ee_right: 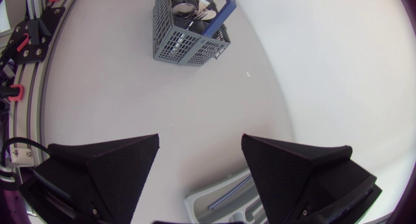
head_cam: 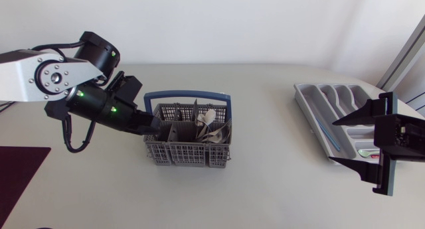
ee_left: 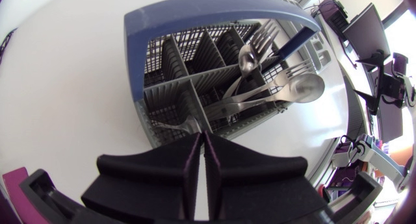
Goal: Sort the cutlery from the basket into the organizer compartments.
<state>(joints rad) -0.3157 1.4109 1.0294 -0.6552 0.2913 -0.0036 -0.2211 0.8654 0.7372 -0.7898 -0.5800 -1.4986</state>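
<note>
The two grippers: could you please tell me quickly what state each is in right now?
Left gripper: shut, nothing visibly held, at the basket.
Right gripper: open, empty, above the organizer.

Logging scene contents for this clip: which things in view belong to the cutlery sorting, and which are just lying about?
Belongs to the job:
grey basket
cutlery standing in it
organizer
left gripper, at the basket
right gripper, over the organizer

Just lying about:
dark maroon mat at the table's edge
</note>
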